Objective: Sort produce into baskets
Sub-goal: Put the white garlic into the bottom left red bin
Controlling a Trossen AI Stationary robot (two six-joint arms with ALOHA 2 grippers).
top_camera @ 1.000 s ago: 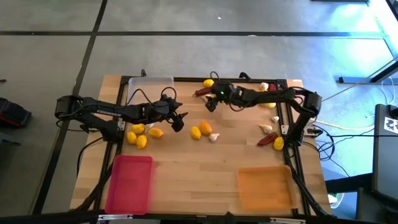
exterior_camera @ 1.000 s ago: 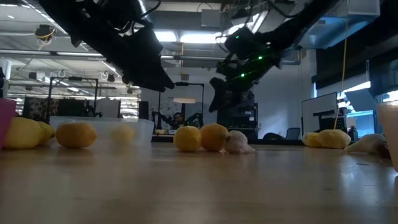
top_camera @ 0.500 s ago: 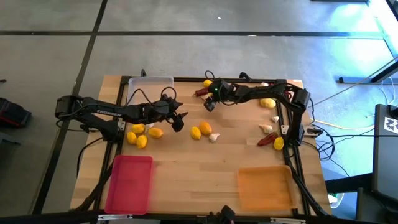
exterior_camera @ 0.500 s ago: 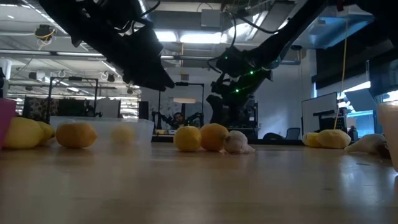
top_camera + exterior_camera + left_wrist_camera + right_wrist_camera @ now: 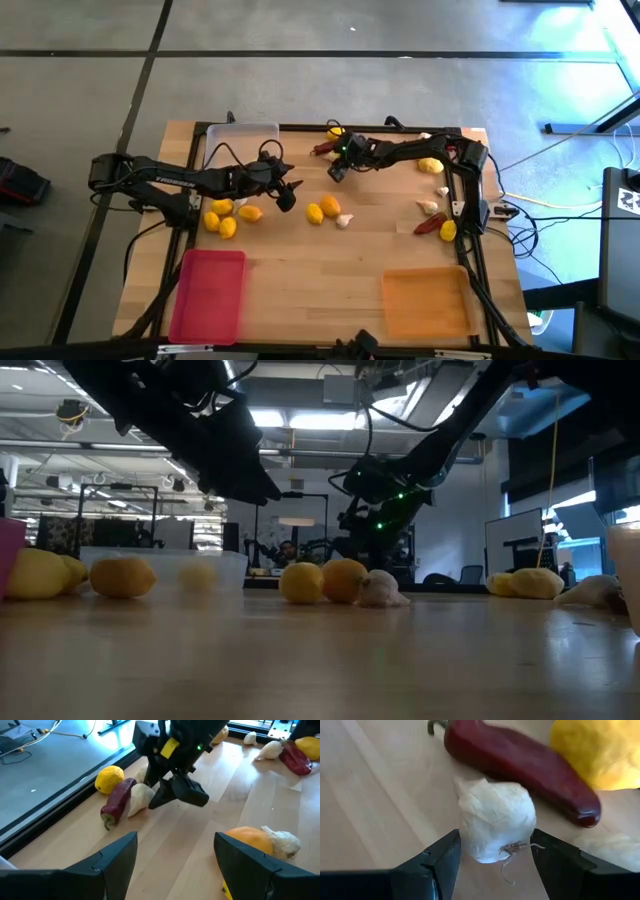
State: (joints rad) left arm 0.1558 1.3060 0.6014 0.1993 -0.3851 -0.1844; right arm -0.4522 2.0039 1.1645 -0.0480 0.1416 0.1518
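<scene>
My right gripper is open near the table's far edge. Its two fingers stand on either side of a whitish garlic bulb that rests on the wood. A dark red chili and a yellow lemon lie just beyond the bulb. The left wrist view shows the same group: garlic, chili and lemon. My left gripper is open and empty above the table's middle left. A yellow lemon, an orange one and a garlic bulb lie beside it. My right gripper's fingers flank the garlic bulb's sides and slant down at it from the table's right. The bulb sits on the table. I cannot tell whether the fingers touch it.
A clear basket stands at the far left, a pink-red one at the near left and an orange one at the near right. Several lemons lie at the left. Garlic, a chili and lemons lie along the right edge.
My right gripper has gone down, closing in on the garlic bulb beside the chili. My left arm has kept still.
</scene>
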